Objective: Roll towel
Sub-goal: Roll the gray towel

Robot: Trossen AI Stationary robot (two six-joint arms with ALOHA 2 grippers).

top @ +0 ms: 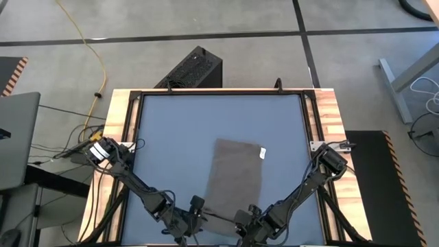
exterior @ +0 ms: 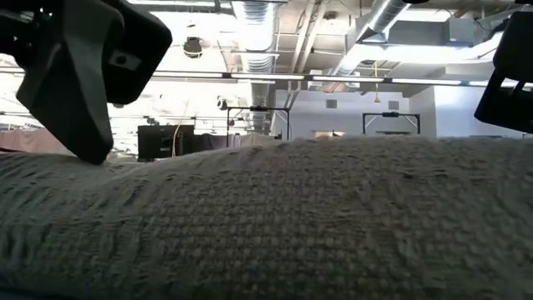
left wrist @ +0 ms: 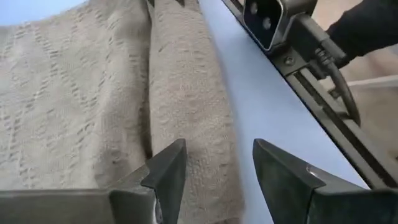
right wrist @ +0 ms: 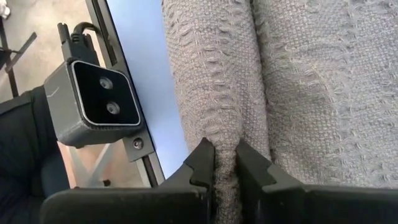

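Jaws on our right gripper (right wrist: pixel 225 163) are pinched almost shut on the rolled near edge of the towel (top: pixel 235 177), a thin ridge of cloth caught between the two fingers. Our left gripper (left wrist: pixel 217 168) stands with its jaws apart, straddling the same rolled edge without gripping it; one finger sits over the cloth, the other over bare tabletop.

We see the towel, a taupe woven cloth, lying flat and slightly angled on the blue-grey table (top: pixel 171 130), toward the near side. Its small white tag (top: pixel 262 152) shows at the far right corner. The near hem has been turned over into a first low fold (both wrist views show a plump ridge running along that edge), so we judge the roll is only just begun.

Both arms reach in from the left and right sides and meet at that near hem, one at each end of the ridge. That placement makes sense for rolling: a hold at both ends would keep the roll straight as it is pushed away across the cloth. With only the right side pinched, we think the fold could skew or loosen on the left.

A small camera (right wrist: pixel 99 102) is mounted at the table's near rim (left wrist: pixel 339 134), just beside the fold.
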